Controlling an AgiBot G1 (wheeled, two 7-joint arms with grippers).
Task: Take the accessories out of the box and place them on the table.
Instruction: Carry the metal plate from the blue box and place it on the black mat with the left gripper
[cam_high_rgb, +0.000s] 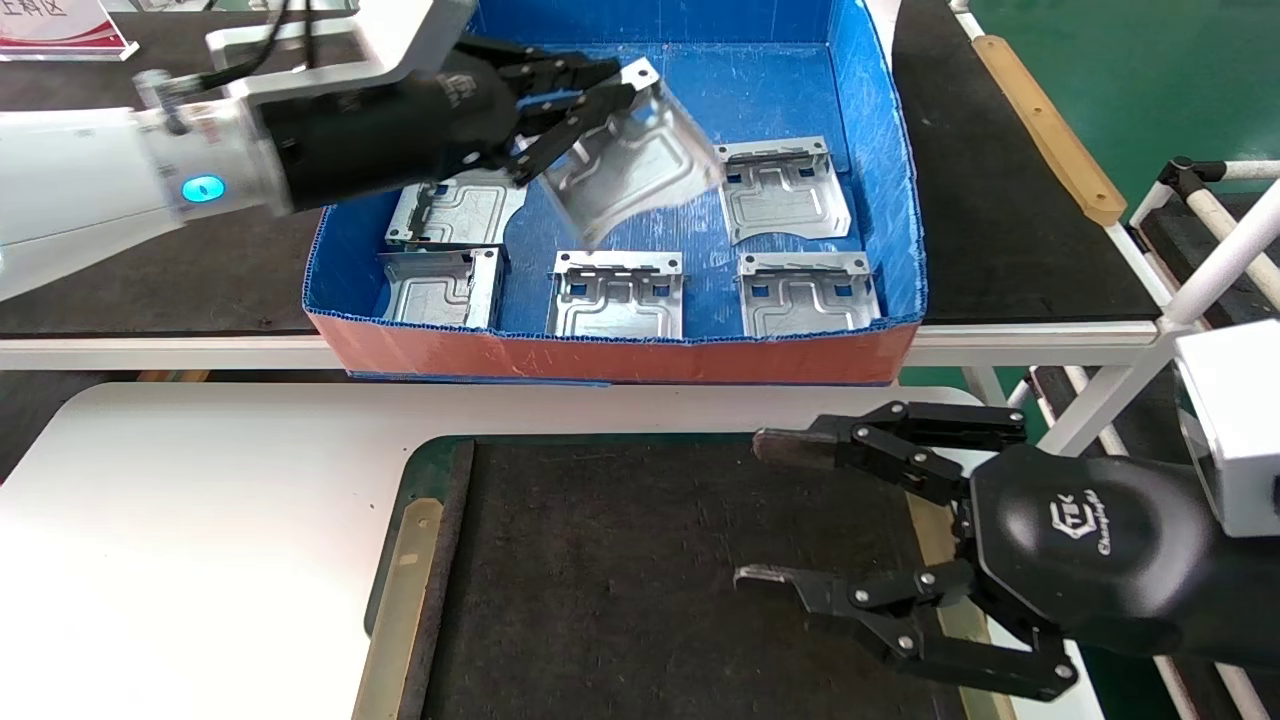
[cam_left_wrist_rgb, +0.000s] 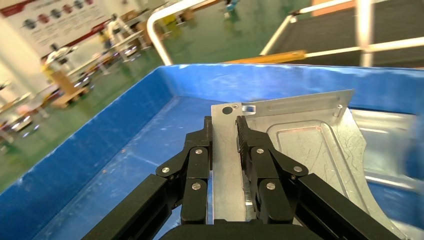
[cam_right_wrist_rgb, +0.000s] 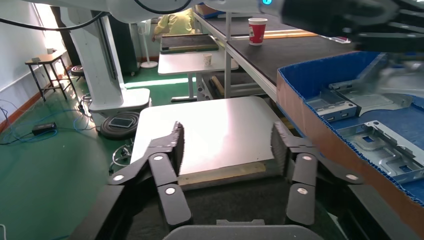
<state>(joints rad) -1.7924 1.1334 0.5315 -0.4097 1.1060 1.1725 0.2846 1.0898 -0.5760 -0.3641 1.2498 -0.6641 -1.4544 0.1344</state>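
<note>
While the left arm reaches in from the left across the box (cam_high_rgb: 880, 180), its left gripper (cam_high_rgb: 590, 85) sits above the far half of the blue floor, fingers (cam_left_wrist_rgb: 250, 145) clamped on the edge flange of one bracket (cam_high_rgb: 630, 160). That bracket hangs tilted, lifted clear of the floor and extending past the fingertips toward the box's middle. Five other brackets (cam_high_rgb: 618, 295) lie flat inside: three along the near wall, one under the gripper at the left, one at the right. The right gripper (cam_high_rgb: 770, 510) hovers over the black mat (cam_high_rgb: 600, 560) of the table (cam_high_rgb: 200, 520), jaws spread wide, holding nothing
</note>
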